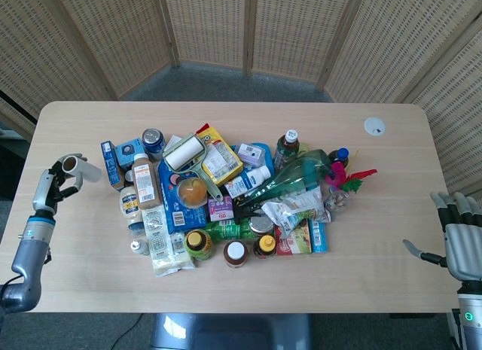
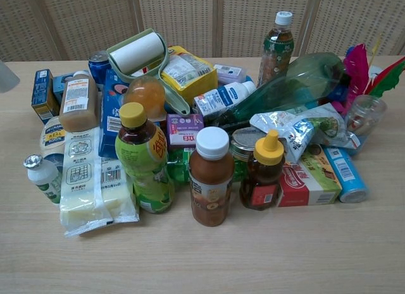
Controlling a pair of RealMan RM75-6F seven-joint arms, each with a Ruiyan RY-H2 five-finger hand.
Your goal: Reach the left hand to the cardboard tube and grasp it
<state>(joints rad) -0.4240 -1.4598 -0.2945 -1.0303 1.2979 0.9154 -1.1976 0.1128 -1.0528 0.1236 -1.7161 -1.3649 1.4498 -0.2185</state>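
Observation:
The cardboard tube is a short pale cylinder with an open end, held above the table's left side. My left hand grips it from the left, with the fingers curled around it. A gap of bare table separates the tube from the pile. In the chest view only a blurred pale end of the tube shows at the left edge, and the left hand itself is out of frame. My right hand hangs over the table's right edge, fingers spread and holding nothing.
A dense pile fills the table's middle: a blue carton, a brown bottle, a lint roller, a green bottle, a honey bottle and boxes. A white disc lies at the back right.

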